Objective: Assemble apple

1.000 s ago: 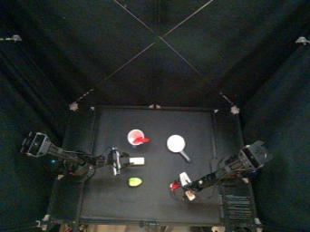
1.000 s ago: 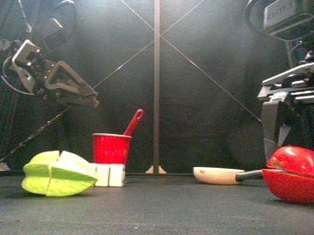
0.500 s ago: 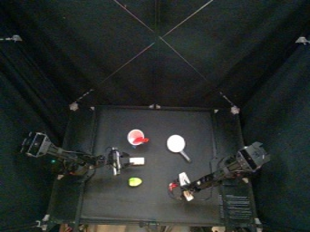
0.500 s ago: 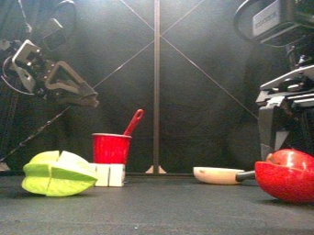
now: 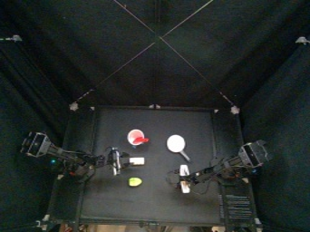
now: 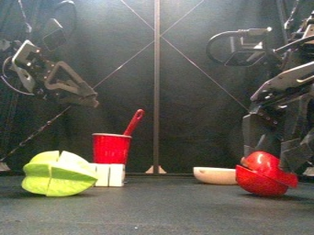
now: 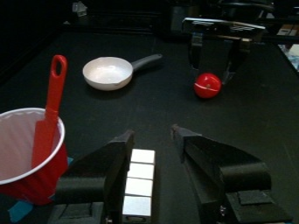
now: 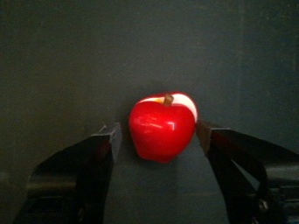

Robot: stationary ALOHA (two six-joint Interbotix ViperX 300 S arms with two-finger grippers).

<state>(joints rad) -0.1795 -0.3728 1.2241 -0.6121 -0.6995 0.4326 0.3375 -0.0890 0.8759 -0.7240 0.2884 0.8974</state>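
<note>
The apple (image 8: 163, 128) stands upright on the table as two glossy red halves set slightly out of line, with a brown stem and a sliver of white along one side. My right gripper (image 8: 160, 131) is open, one jaw on each side of it, close but not clearly pressing. From the front, the apple (image 6: 266, 174) rests on the table below that gripper (image 6: 273, 158). The left wrist view shows the apple (image 7: 208, 85) between the right gripper's fingers (image 7: 194, 59). My left gripper (image 7: 149, 134) is open near the table's left, a white block (image 7: 139, 179) lying between its jaws.
A red cup (image 6: 112, 147) holding a red spoon (image 7: 52, 94) stands left of centre. A small white pan (image 7: 107, 72) with a dark handle lies mid-table. A yellow-green lump (image 6: 59, 173) sits at the front left, beside the white block (image 6: 110, 174).
The right gripper and the apple have shifted left across the table in the front view. The apple is still two halves, set slightly out of line. The left arm has not moved.
</note>
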